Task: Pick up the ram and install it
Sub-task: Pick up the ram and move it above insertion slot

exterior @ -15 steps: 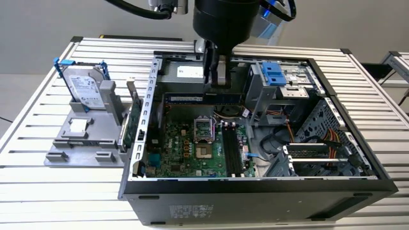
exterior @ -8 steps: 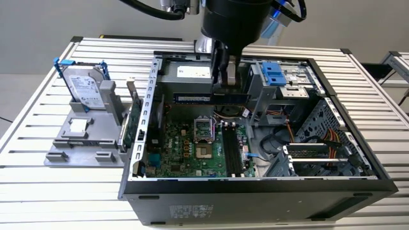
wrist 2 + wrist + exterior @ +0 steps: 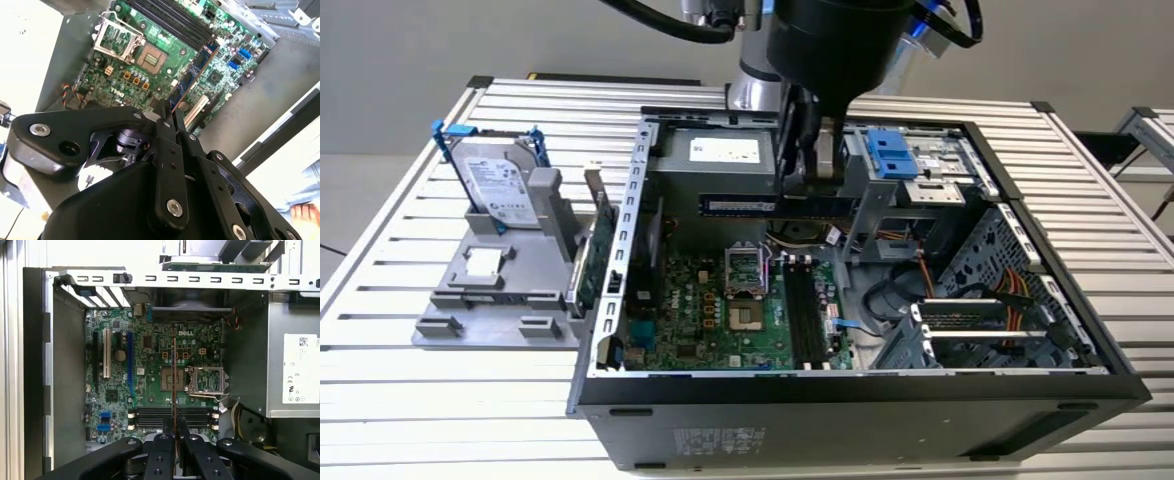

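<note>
The gripper (image 3: 807,190) is clamped on the ram (image 3: 740,205), holding it level over the open case (image 3: 854,410). Its fingers cover part of the stick, and the arm above is cut off. In the first wrist view the ram (image 3: 174,375) is edge-on, a thin line running out from the fingertips. Beneath it lies the motherboard (image 3: 150,385), its slots (image 3: 150,417) partly hidden behind the fingers (image 3: 162,455).

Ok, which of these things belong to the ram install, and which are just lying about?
Job: hand, shut on the ram; memory slots on the motherboard in the open case.
Lying about: hard drive on its grey stand; green card beside the case.
</note>
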`<state>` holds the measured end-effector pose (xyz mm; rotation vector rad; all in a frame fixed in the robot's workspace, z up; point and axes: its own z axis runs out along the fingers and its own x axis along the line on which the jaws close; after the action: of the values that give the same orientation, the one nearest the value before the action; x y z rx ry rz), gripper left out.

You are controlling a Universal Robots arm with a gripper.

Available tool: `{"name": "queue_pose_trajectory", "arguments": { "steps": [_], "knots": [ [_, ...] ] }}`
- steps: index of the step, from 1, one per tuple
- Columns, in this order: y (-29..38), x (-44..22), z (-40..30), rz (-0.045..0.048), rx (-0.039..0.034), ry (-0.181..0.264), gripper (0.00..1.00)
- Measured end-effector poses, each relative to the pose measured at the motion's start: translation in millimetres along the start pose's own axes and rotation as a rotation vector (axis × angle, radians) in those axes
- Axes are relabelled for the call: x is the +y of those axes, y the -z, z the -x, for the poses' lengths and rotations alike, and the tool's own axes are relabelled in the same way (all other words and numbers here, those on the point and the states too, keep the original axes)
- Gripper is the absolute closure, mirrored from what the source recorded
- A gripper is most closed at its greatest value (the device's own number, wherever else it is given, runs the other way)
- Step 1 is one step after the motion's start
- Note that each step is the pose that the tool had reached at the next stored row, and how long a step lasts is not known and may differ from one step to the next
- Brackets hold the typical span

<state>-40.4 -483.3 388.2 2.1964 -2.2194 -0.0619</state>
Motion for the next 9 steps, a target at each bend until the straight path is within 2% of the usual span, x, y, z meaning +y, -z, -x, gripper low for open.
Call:
{"name": "queue_pose_trajectory", "arguments": {
  "steps": [9],
  "knots": [
    [0.8,-19.2,0.2,0.0,-0.0002,-0.004,1.0]
  ]
}}
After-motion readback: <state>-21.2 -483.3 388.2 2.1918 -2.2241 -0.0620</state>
